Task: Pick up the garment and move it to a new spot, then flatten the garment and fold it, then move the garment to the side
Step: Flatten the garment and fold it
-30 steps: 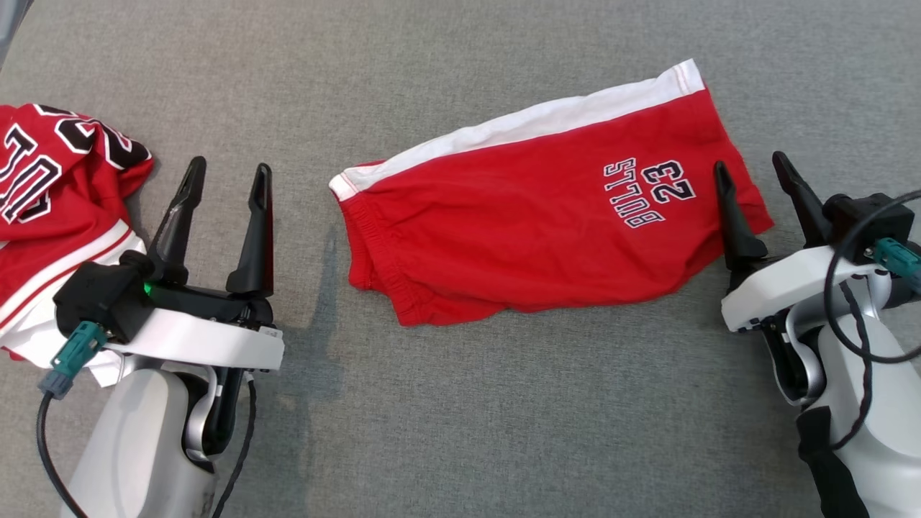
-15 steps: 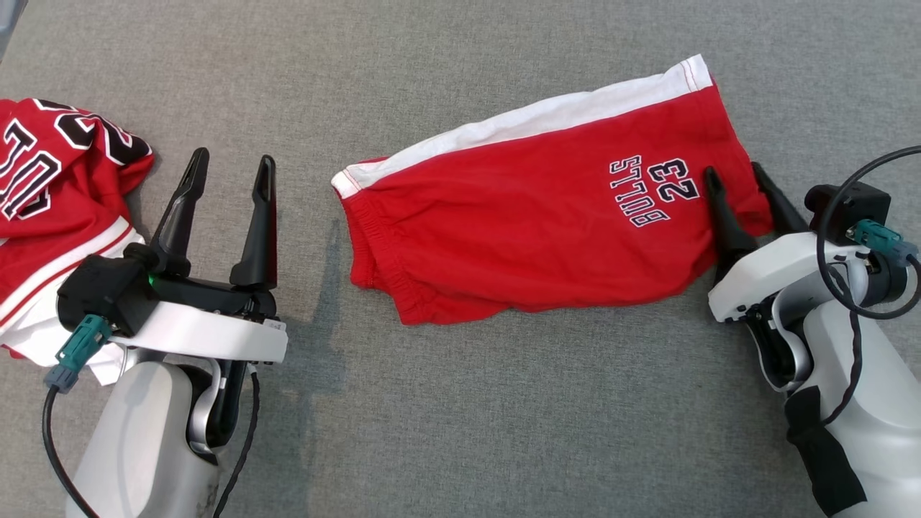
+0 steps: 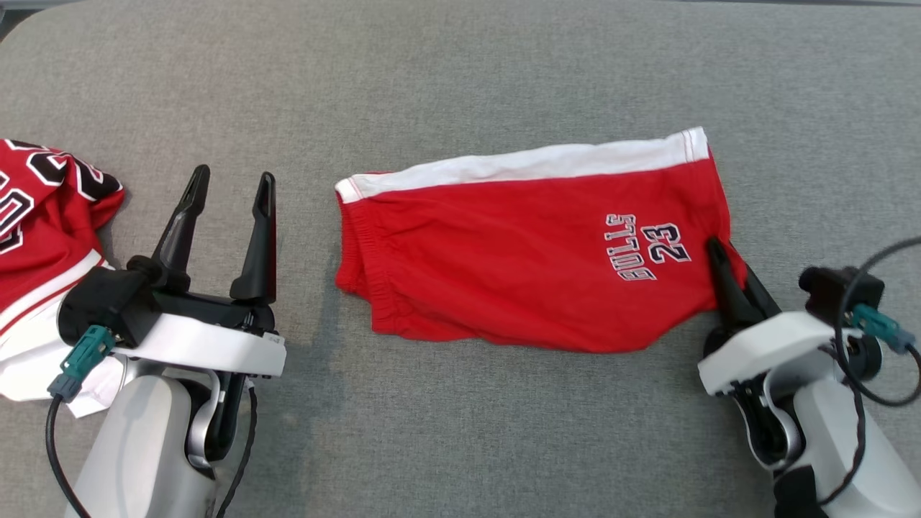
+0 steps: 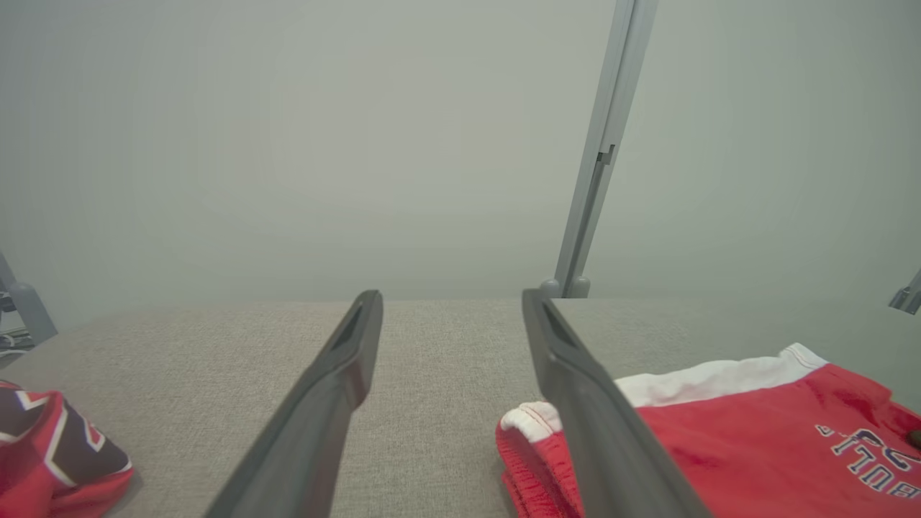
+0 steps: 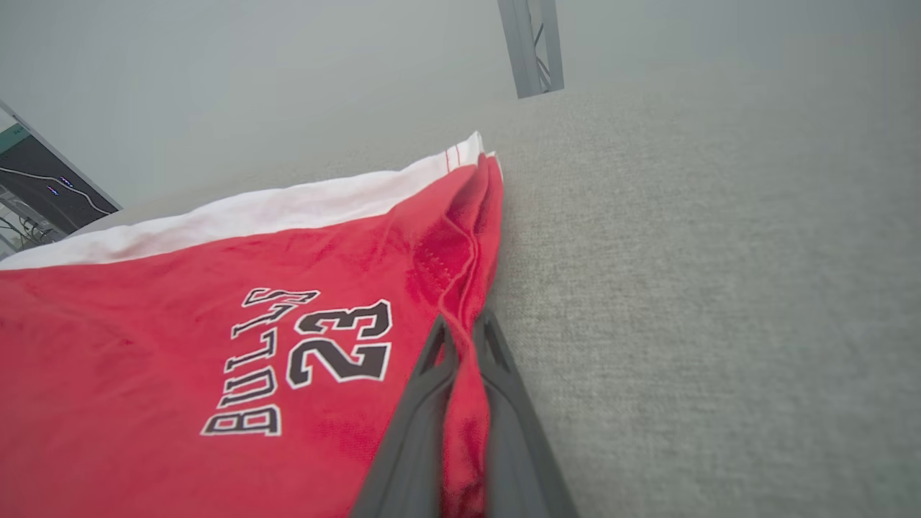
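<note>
Grey fabric surface (image 3: 460, 72) beneath red shorts (image 3: 518, 280)

Red shorts (image 3: 504, 266) and jersey (image 3: 43, 237) lie on grey tabletop (image 3: 460, 72).

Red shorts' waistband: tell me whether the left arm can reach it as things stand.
Probably yes: the left gripper, jaws open, sits beside the waistband of the red shorts, with only bare grey surface between.
</note>
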